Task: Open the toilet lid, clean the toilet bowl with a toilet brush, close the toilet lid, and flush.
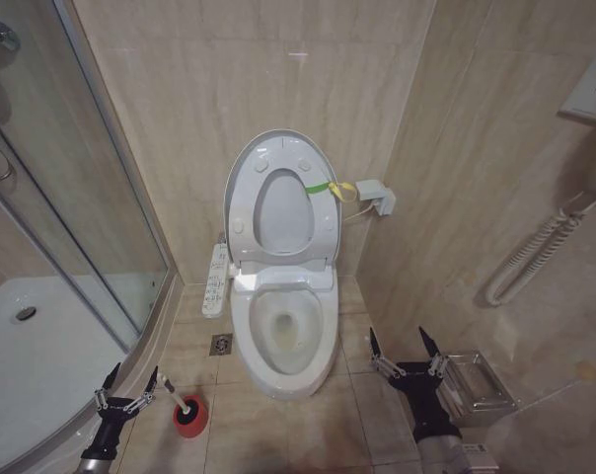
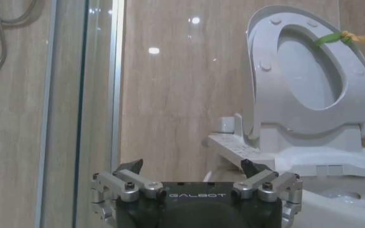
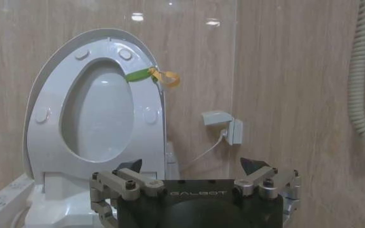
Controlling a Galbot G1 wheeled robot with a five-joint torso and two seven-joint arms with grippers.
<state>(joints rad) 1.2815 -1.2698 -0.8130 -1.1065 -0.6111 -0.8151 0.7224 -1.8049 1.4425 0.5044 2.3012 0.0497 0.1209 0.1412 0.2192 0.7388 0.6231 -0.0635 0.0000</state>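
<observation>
**Lid up, both grippers empty, brush in its cup**

Two grippers, one toilet, one brush, one red cup. Going from the left: the left gripper (image 1: 132, 383) hangs low beside the shower enclosure (image 1: 71, 227), its two dark fingers spread apart with nothing between them. Just off its right finger sits the red cup holder (image 1: 189, 416) on the floor tiles, and the toilet brush (image 1: 176, 395) stands in it, its thin white handle leaning out toward that finger. I cannot tell whether the handle touches the fingertip. The bristle head is down in the cup and hidden.

Ahead of the left gripper and to its right stands the toilet bowl (image 1: 283, 370), uncovered, holding a little water with a yellowish tint on its inner wall. A white button strip (image 1: 215, 279) runs along its left side. The toilet lid (image 1: 241, 173) is raised against the wall with the ring-shaped seat (image 1: 323, 212) tipped up against it, a yellow-green band (image 1: 323, 188) tied at the right edge.

The right gripper (image 1: 405, 348) hovers low, right of the bowl, fingers also parted and empty. Just to its right lies a metal tray (image 1: 476, 387).
</observation>
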